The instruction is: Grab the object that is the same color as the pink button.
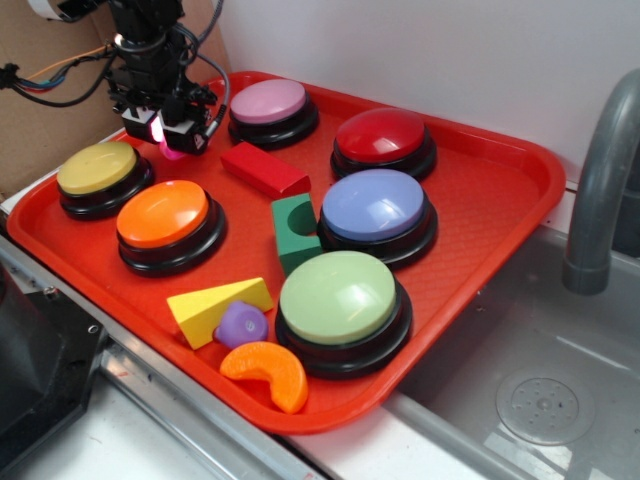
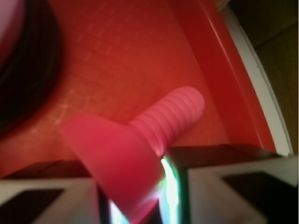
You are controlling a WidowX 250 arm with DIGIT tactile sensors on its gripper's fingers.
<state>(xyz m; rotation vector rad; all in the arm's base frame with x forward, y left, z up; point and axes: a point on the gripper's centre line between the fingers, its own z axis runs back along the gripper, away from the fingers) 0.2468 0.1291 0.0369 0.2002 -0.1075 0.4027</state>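
The object [image 1: 172, 149] is a small pink plastic piece, pinched between the jaws of my gripper [image 1: 173, 138] over the tray's back left corner. In the wrist view the object [image 2: 117, 158] fills the gap between the two pale fingers of the gripper [image 2: 135, 196]. It shows a flat triangular face and a ribbed round stub pointing away. The pink button [image 1: 268, 102], pale pink dome on a black base, stands just right of the gripper. Its edge, the pink button [image 2: 8, 21], shows at the wrist view's top left. I cannot tell whether the object touches the tray.
On the red tray [image 1: 500, 200] stand yellow [image 1: 96, 167], orange [image 1: 162, 213], dark red [image 1: 380, 135], lavender-blue [image 1: 372, 205] and green [image 1: 337, 297] buttons. A red block [image 1: 264, 169], green block [image 1: 294, 232], yellow wedge [image 1: 215, 308], purple knob [image 1: 243, 323] and orange crescent [image 1: 268, 370] lie between them. A sink with a faucet [image 1: 600, 170] is on the right.
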